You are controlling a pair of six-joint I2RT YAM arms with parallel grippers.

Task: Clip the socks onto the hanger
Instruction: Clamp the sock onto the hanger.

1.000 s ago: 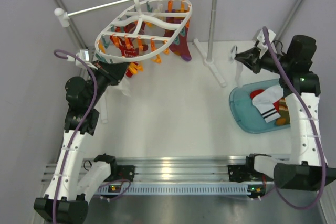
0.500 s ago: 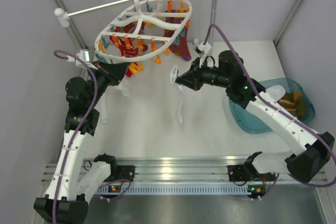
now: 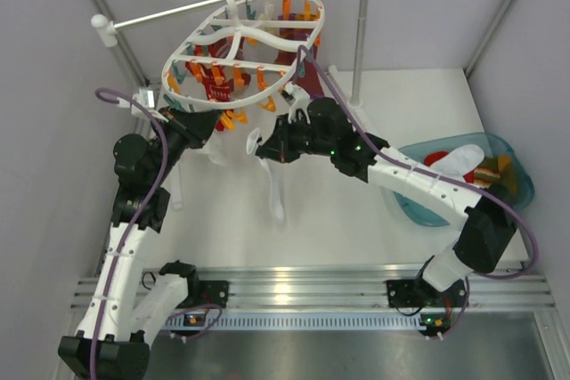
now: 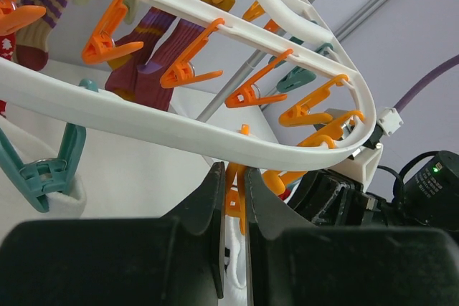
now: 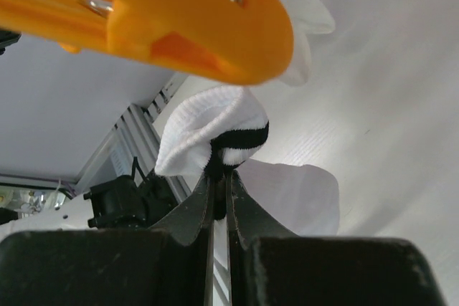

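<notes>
**Holding a striped sock under the clips, not yet pegged**

Some socks (image 3: 303, 73) already hang from the hanger (image 3: 178, 55); more lie in the blue basin (image 3: 525, 180). The right claw (image 3: 258, 144) pinches a white black-striped sock (image 3: 274, 189) that dangles below the near rim. The left claw (image 4: 231, 177) is closed on an orange clip (image 4: 235, 202).

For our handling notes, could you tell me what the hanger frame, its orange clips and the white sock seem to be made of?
Hanger frame: likely moulded plastic, white, smooth, slightly glossy. Orange clips: apparently glossy plastic, with metal springs. White sock: soft ribbed knit, matte, folding limply.
</notes>
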